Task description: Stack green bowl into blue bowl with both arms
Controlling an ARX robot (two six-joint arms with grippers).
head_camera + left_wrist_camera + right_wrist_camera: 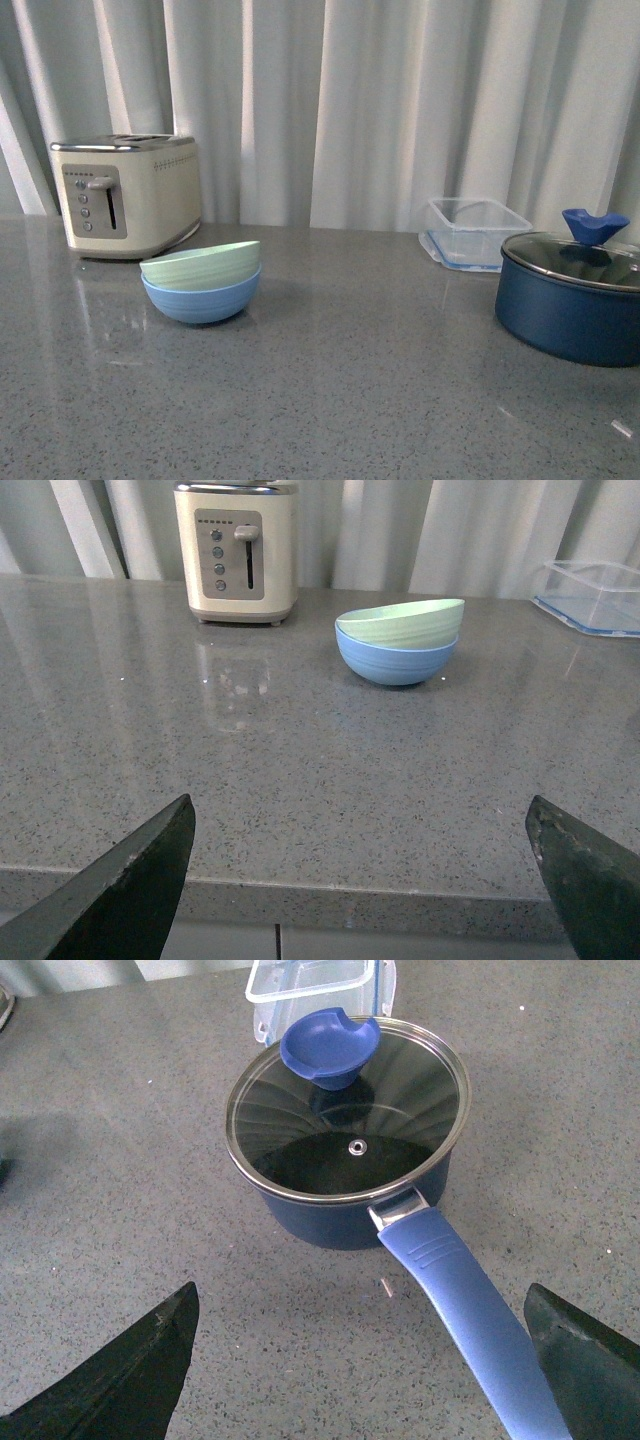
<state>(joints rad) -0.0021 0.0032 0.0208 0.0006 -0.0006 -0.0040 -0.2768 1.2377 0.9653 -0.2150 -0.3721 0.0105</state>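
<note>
Sitting nested already: the pale mint-green ridged plastic bowl (pixel 201 265) rests inside the light sky-blue ridged bowl (pixel 203 298), tilted so one side of its rim rides higher, on the grey speckled countertop (pixel 330 400) just in front of the cream two-slot toaster (pixel 127 195). Judged from this, the stack is made, though not seated level.

Left gripper (pixel 365 880): fingers spread wide, holding nothing, near the counter's front edge and well apart from the bowls (a pulled-back pose, likely clear of the stack). Right gripper (pixel 360 1365): likewise spread and empty, hanging over the dark blue saucepan with glass lid (pixel 345 1150).

Neither arm appears in the front view. Only the right wrist view shows the saucepan's blue handle (pixel 465 1310) and the pot's dark interior; that view and the front view both place the clear plastic container (pixel 474 232) behind the pan.
</note>
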